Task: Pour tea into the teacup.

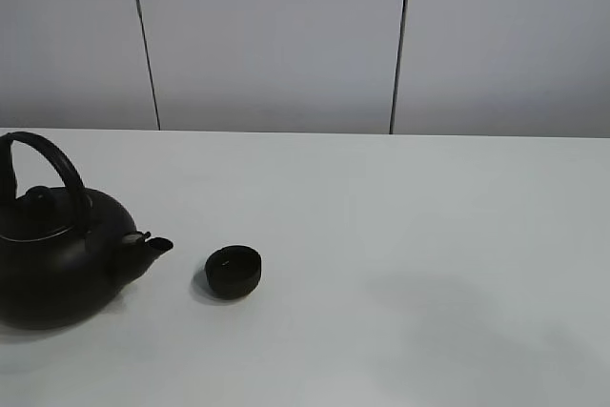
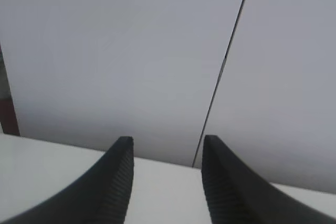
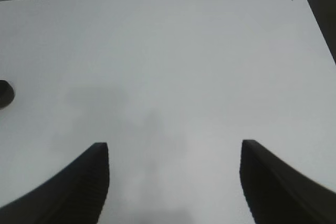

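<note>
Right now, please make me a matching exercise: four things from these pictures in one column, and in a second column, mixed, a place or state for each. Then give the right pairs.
Things:
1. kettle
2. teacup
3. left gripper
4. right gripper

Places or states:
A. open, empty, faces the grey wall panels
B. stands at the left edge of the table, spout toward the cup
C. open, empty, looks down on the bare white table
D. small, black, sits just right of the spout, not touching it

Pairs: 1-B, 2-D, 3-A, 4-C
</note>
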